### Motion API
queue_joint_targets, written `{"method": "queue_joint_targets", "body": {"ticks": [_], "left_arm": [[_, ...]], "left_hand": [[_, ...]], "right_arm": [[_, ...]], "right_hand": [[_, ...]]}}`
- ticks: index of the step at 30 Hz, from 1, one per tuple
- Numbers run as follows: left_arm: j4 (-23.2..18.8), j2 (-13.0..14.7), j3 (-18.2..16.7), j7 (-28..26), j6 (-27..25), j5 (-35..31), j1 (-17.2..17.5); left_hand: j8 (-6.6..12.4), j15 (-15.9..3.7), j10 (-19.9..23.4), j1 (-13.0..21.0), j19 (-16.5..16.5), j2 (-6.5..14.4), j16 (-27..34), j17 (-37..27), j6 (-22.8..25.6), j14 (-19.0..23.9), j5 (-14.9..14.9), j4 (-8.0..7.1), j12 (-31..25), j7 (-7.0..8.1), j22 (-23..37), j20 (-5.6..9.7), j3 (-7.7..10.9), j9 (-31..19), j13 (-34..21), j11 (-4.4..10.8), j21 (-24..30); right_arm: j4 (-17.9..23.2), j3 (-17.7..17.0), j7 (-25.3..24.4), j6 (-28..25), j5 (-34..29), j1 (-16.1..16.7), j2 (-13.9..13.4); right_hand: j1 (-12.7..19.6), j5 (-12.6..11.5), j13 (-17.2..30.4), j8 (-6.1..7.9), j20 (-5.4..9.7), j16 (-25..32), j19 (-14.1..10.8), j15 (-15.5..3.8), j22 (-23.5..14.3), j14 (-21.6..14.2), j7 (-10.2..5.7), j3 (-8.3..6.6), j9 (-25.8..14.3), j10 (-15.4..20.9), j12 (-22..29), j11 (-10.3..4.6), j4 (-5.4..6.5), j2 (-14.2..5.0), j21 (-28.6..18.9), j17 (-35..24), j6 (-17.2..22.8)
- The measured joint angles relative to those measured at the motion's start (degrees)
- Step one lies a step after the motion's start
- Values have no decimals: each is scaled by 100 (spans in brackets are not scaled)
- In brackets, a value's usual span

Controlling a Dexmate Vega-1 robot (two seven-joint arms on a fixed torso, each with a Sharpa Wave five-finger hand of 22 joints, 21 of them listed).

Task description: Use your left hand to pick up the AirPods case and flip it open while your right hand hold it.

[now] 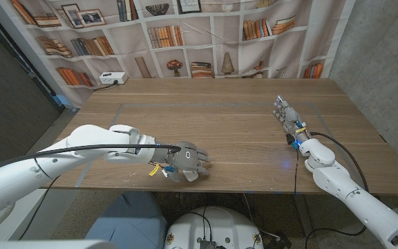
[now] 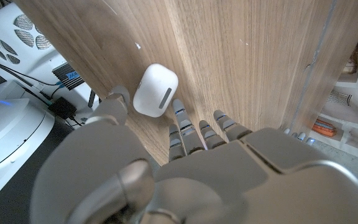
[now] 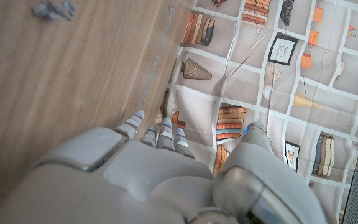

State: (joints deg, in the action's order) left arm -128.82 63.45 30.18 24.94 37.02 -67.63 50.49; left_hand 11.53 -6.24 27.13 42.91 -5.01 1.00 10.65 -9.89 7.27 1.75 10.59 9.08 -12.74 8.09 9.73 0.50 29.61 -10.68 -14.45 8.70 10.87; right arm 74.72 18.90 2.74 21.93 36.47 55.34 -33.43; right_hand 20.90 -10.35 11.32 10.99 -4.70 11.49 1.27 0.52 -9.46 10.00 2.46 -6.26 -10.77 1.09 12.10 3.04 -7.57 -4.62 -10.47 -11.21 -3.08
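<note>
Case: the case (image 2: pixel 155 91) lies on the table (image 1: pixel 220 131) close to the near edge, just ahead of my left fingertips, between thumb and fingers. In the wrist view it looks close to touching, though I can't tell if there's contact yet.

Left hand: my left hand (image 1: pixel 185 161) is down over the case near the table's front edge, back of the hand up, fingers (image 2: pixel 188 127) apart and reaching toward my right, thumb (image 2: pixel 118 99) out to the side. Wide, holding nothing.

Left arm: it comes in low from my left, forearm nearly level with the table, wrist pointing across toward my right.

How it handles: I'd say small, light, hard shell, glossy and rounded. That means slippery, and a loose pinch could squirt it off the near edge. It won't deform, so no give to help me.

Where to grip: I'd take it across the body, thumb on one broad face, fingers on the other, low enough to leave the lid half free for the flip. From here I can't tell which end is the lid.

Right hand: my right hand (image 1: pixel 287 115) is well off to my right, out past the middle of the table, standing on its edge, fingers fairly straight and pointing away. It grips nothing, waiting.

Risk: that front edge is close; I judge a gentle closing is safer than a scoop.
</note>
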Motion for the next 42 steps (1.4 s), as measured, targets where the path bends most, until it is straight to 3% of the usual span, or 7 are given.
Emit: {"method": "queue_joint_targets", "body": {"ticks": [18, 42], "left_arm": [[-16, 52, 36, -280, -108, -235, 127], [103, -21, 187, -442, -173, -341, 79]], "left_hand": [[0, -11, 103, 333, -72, 9, 44, 0, 31, 52, 0, 137, -14, 31, 0, -72, 90, 0, -8, 103, 0], [38, -73, 381, 845, -157, 150, 89, 0, 144, 299, -7, 127, -112, 82, 0, -193, 194, 0, -40, 214, 0]], "right_arm": [[63, -9, -32, 1, -4, 28, -17], [204, 20, -134, -48, -177, 29, -113]], "right_hand": [[0, 0, 0, 0, 0, 0, 0, 0, 0, 0, -32, 0, 0, 0, 0, 0, 0, 0, 0, 0, 32], [0, 0, 0, 0, -13, 0, 13, 0, 0, 0, -32, 0, 0, 0, -24, 0, 0, 0, 0, 0, 32]]}}
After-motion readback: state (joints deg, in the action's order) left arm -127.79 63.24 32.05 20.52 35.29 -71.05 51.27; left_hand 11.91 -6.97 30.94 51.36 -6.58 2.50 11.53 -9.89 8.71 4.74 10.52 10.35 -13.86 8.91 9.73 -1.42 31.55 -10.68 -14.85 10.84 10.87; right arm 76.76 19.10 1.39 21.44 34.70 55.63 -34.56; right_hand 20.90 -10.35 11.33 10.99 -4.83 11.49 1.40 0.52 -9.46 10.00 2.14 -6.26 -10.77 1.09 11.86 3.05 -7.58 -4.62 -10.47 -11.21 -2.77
